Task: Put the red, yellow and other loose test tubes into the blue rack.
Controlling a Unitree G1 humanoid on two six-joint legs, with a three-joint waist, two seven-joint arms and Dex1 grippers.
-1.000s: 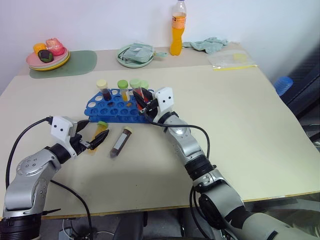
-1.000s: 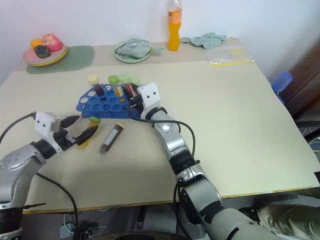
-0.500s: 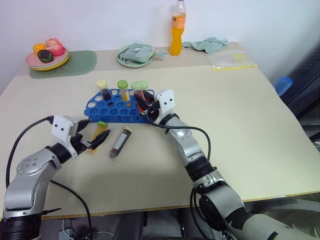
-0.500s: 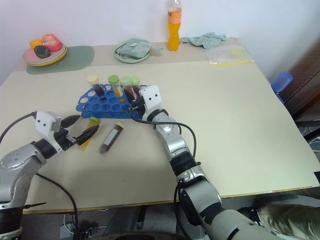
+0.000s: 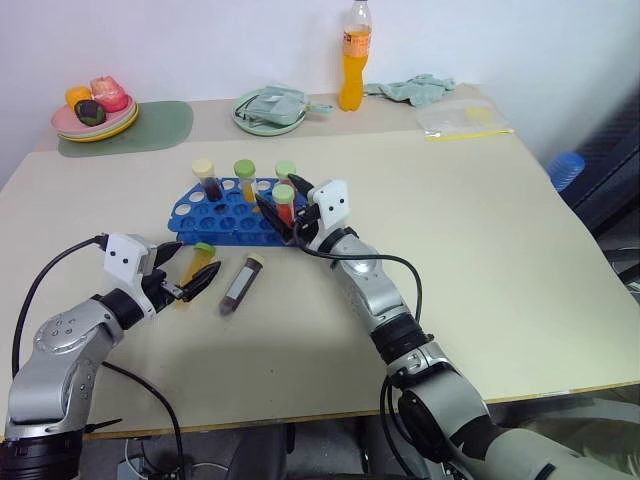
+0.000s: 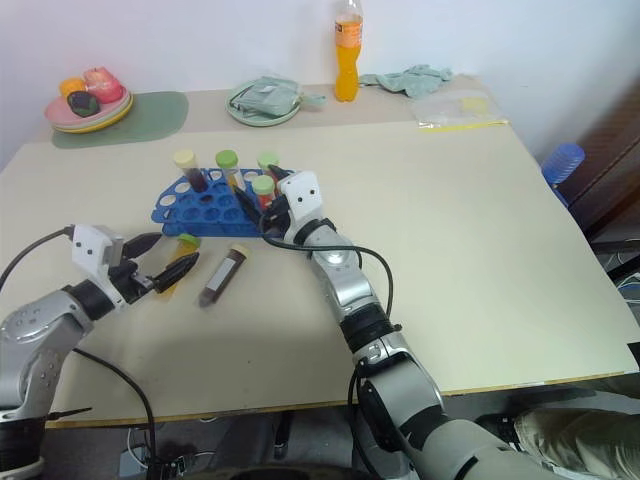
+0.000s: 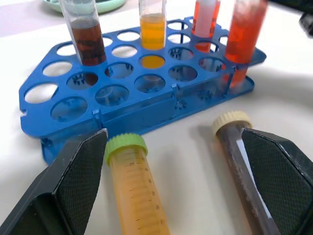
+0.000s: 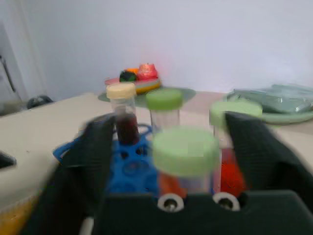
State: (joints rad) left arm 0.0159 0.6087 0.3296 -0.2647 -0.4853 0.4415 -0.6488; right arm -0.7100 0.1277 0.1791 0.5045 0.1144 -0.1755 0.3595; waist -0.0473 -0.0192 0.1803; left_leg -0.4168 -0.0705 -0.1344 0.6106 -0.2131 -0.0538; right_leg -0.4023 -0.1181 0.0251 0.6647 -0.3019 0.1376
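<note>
The blue rack (image 5: 232,212) sits upper left of centre with four tubes upright. The right gripper (image 5: 279,207) stands spread around the red tube (image 5: 283,203), not clamping. At lower left, the left gripper (image 5: 190,279) gapes empty around the lying yellow tube (image 5: 200,262), beside a brown tube (image 5: 240,284).

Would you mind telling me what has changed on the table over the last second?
The right gripper has opened and let go of the red tube, which now stands upright in the blue rack. The left gripper stays open over the yellow tube; the brown tube has not moved.
</note>
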